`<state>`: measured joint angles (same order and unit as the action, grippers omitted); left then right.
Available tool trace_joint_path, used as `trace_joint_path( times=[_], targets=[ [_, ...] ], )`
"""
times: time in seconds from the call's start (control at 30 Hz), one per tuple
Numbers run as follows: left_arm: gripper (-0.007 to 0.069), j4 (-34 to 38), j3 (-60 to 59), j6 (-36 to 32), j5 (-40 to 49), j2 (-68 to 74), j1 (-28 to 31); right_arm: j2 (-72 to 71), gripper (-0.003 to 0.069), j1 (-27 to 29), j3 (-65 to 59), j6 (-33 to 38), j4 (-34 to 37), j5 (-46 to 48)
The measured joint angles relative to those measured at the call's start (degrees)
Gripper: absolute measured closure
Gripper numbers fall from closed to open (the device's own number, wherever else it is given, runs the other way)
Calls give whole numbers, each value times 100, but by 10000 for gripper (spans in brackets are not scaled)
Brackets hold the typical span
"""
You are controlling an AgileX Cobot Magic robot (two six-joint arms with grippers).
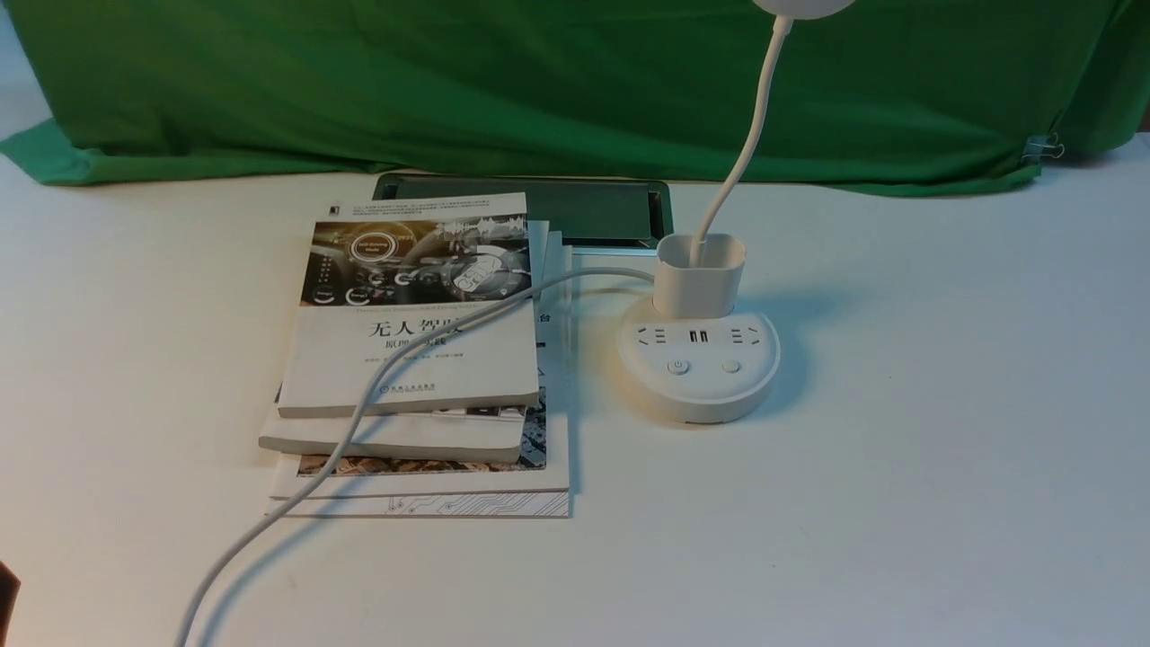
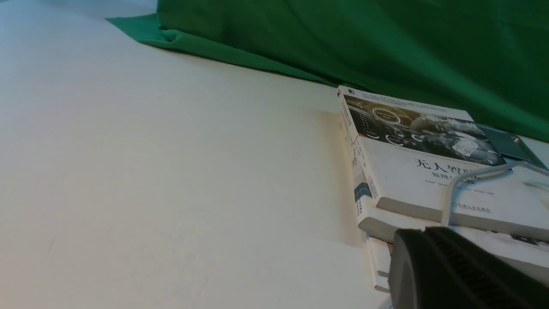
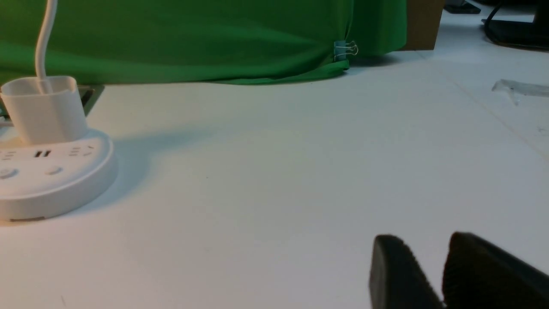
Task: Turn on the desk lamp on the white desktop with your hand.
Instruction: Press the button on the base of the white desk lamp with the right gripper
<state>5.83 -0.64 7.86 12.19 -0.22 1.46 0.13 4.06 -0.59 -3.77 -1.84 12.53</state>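
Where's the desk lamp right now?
In the front view, the desk lamp stands right of centre on the white desktop, just right of the stacked books, with the green cloth behind it.

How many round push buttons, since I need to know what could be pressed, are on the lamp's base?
2. The left button bears a power symbol; the right button sits beside it, both in front of the sockets. Any on the base's hidden rear can't be seen.

Dark fingers on both grippers
Left gripper (image 2: 422, 231) has grey-sided, ridged black fingers; right gripper (image 3: 424, 240) has black, round-tipped ones
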Motion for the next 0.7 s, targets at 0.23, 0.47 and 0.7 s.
trace_joint_path(
  times=[0.23,0.47,0.7],
  targets=[
    [603,-103,0,0,0,0,0,0,418,0,0,-2378,896,0],
    [603,-105,0,0,0,0,0,0,418,0,0,-4692,1592,12],
    [603,-105,0,0,0,0,0,0,418,0,0,-3803,1164,-98]
  ],
)
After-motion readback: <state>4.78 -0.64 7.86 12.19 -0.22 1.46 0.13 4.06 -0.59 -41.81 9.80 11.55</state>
